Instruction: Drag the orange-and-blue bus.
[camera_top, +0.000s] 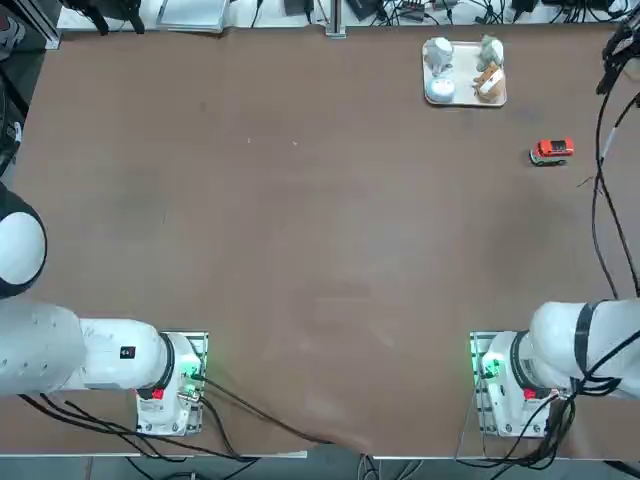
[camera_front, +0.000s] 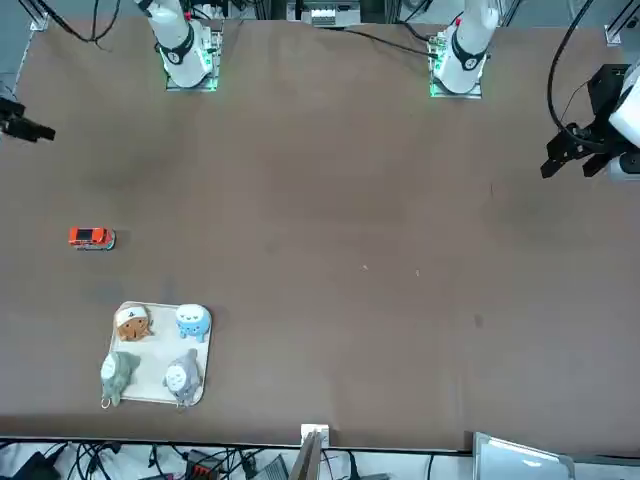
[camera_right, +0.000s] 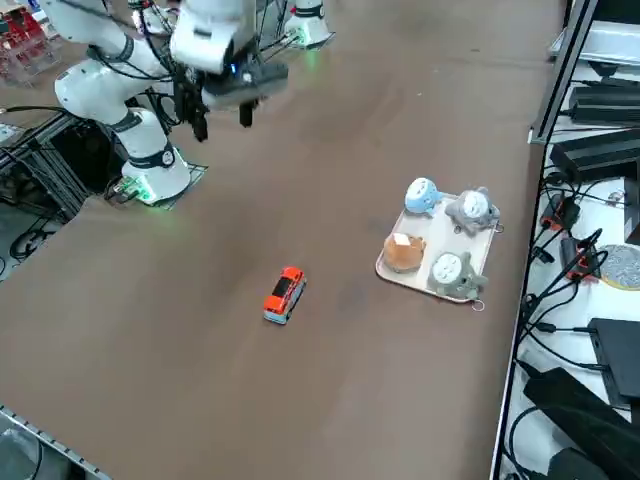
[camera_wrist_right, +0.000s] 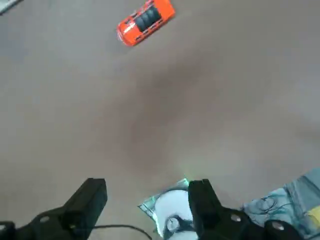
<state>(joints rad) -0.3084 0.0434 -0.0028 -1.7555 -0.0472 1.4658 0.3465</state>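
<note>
Resting alone on the brown counter (camera_top: 300, 250), bus (camera_top: 552, 151) sits near a tray (camera_top: 464, 96) of figurines, on the working arm's side. Right gripper (camera_right: 221, 113) hangs high near its base, jaws released and empty (likely pre-approach). No legible writing.

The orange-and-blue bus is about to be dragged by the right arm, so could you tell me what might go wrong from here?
The orange-and-blue bus is tiny, and the open right gripper hangs well away from it, so a slightly off descent could miss or tip it. A drag toward the pale tray of figurines could knock it. The bus sits well in from the table's edge, but dangling cables might snag the arm.
</note>
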